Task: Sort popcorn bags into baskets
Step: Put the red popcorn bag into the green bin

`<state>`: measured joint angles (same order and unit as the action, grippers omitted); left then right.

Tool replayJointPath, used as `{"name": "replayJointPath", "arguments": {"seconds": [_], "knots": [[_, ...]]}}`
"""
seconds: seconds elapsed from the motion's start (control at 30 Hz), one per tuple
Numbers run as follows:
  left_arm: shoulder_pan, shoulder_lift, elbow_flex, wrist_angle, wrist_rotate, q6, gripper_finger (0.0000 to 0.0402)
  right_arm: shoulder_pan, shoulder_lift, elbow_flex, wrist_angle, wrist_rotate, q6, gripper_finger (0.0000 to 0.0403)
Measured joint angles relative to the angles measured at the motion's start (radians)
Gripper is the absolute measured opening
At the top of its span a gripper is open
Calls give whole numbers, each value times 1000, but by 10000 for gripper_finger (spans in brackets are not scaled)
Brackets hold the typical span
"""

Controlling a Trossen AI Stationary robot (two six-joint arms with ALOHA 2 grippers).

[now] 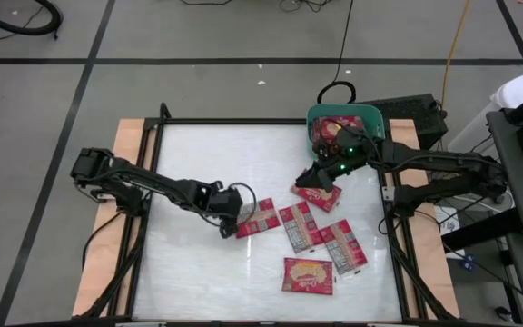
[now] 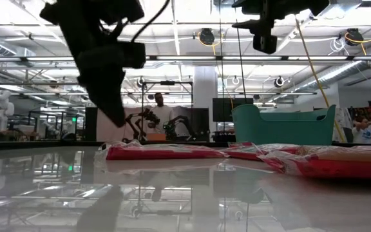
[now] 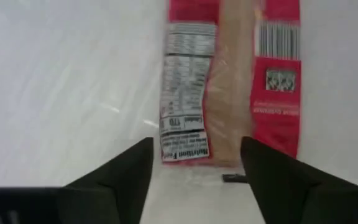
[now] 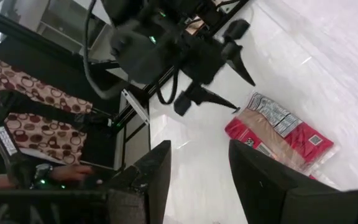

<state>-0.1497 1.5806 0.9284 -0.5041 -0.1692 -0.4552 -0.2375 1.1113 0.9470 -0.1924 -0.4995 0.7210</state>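
Observation:
Several red popcorn bags lie flat on the white table. One [image 1: 260, 218] lies printed back up, and its left end sits below the fingertips of my left gripper [image 3: 194, 146], which slants down, open, just above the table [image 2: 118, 119]. I cannot see the fingers touching it. Two more bags [image 1: 298, 225] [image 1: 343, 245] lie back up, and one [image 1: 309, 274] lies picture up. My right gripper [image 1: 311, 174] hangs open and empty, high over another bag [image 1: 320, 193]. The teal basket [image 1: 372, 114] stands at the far right with a bag [image 1: 332, 127] inside.
A black frame [image 1: 152, 182] runs round the table with wooden strips outside it. The white surface to the left of and nearer than the bags is bare. In the low view the basket [image 2: 282, 125] stands behind the bags, and a person [image 2: 160, 109] is in the room beyond.

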Motion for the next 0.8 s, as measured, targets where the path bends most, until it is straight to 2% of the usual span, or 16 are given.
{"name": "replayJointPath", "arguments": {"seconds": [0.1,0.2,0.4,0.57,0.8], "knots": [[11,59,-3,2,23,110,272,0,0,0,0,-2,14,155],[28,111,-3,4,43,148,282,0,0,0,-1,-3,26,155],[39,173,1,78,100,194,265,5,-1,0,-2,-2,30,155],[39,177,0,116,112,235,200,10,-1,0,-3,5,26,155],[40,169,0,121,116,283,54,10,-1,0,-5,35,27,155]]}}
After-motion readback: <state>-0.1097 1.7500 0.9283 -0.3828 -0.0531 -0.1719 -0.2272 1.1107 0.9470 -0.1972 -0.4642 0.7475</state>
